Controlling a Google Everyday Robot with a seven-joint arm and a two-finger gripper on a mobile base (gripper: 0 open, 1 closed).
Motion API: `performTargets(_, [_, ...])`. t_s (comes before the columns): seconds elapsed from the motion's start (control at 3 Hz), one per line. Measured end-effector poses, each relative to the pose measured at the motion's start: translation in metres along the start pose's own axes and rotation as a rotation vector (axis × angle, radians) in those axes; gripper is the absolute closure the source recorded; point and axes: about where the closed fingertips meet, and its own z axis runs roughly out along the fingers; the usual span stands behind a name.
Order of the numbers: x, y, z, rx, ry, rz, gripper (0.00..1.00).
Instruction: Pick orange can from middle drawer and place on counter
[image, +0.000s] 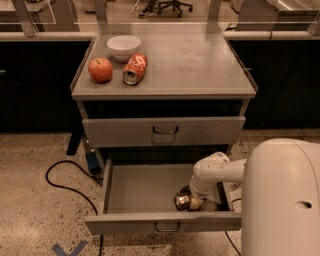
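Open middle drawer (140, 189) holds the orange can (182, 201), gripper (197, 203) low beside it.

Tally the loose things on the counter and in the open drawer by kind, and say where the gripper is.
Cans: 2 (red-and-white can on the counter, orange can in the middle drawer)
Fruit: 1 (orange-red fruit on the counter)
Bowls: 1 (white bowl on the counter)
Total: 4
The gripper is down in the middle drawer, at the orange can.
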Motion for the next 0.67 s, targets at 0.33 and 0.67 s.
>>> performTargets(0.33, [-0.023,-0.015,-0.043,0.038,0.029,-0.078,1.00])
performTargets(0.67, [-0.045,-0.047,-0.103,0.070,0.023,-0.127,1.00])
